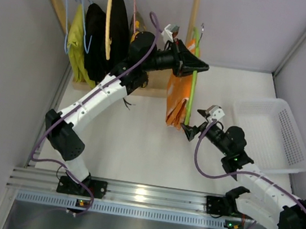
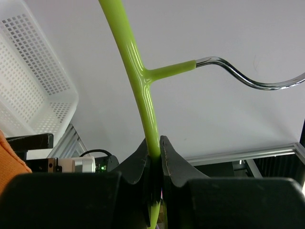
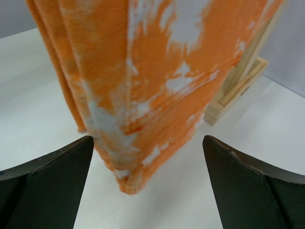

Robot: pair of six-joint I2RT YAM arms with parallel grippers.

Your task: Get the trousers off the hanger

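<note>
The lime-green hanger (image 1: 191, 91) hangs in the air above the table, and my left gripper (image 1: 200, 69) is shut on its upper arm. In the left wrist view the green bar (image 2: 143, 90) runs down between the closed fingers (image 2: 155, 143), and its metal hook (image 2: 248, 78) points right. The orange trousers (image 1: 176, 98) with pale patches hang folded over the hanger. My right gripper (image 1: 188, 131) stands open right at their lower end. In the right wrist view the trousers (image 3: 157, 81) hang between and just beyond the two wide-apart fingers (image 3: 147, 139), without touching them.
A white perforated basket (image 1: 273, 134) sits at the right of the table. At the back left a wooden rack (image 1: 151, 83) carries a yellow-green garment (image 1: 77, 47), a black garment (image 1: 104, 36) and a pale wooden hanger (image 1: 111, 17). The rack's foot (image 3: 238, 86) is behind the trousers.
</note>
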